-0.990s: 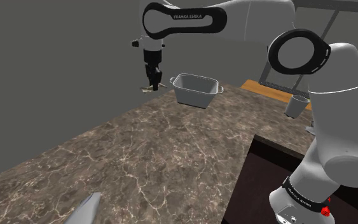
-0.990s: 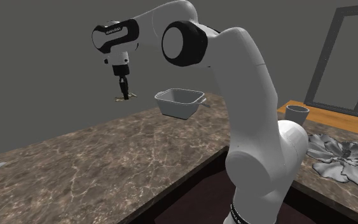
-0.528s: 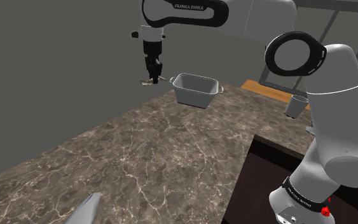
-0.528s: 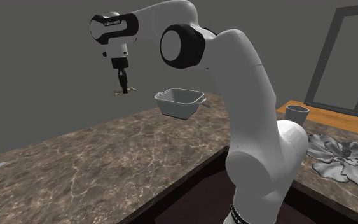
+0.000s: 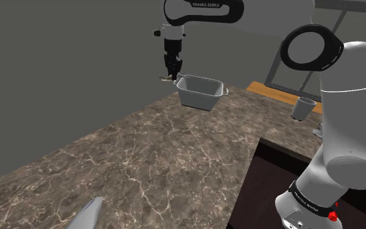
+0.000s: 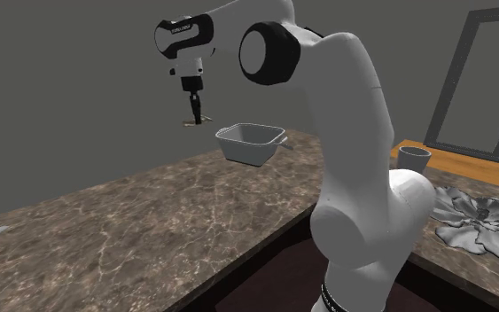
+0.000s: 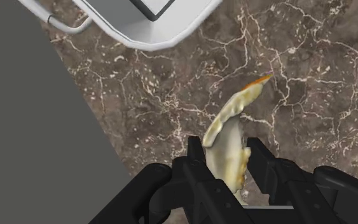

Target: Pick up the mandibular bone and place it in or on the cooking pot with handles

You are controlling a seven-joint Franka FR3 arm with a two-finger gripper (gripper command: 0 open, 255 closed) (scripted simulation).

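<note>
My black gripper (image 5: 173, 73) hangs in the air just beside the near-left rim of the grey pot (image 5: 200, 92), shut on a small pale bone (image 5: 168, 79). In the second exterior view the gripper (image 6: 196, 118) holds the bone (image 6: 190, 124) a little to the left of the pot (image 6: 251, 143) and above it. In the wrist view the curved, cream-coloured bone (image 7: 229, 141) with an orange tip is clasped between the two fingers (image 7: 196, 153), and the pot's corner (image 7: 147, 22) with a wire handle lies ahead over the marble.
The brown marble counter (image 5: 155, 156) runs from the pot toward the camera. A grey cup (image 5: 302, 107) stands in front of an orange-brown surface at the shoulder view's right. A grey pointed object (image 5: 87, 215) lies at the counter's near edge. Grey leaf-like shapes (image 6: 478, 222) spread at the second exterior view's right.
The gripper has carried the bone upward and then sideways toward the pot; the grip on the bone is unchanged.
</note>
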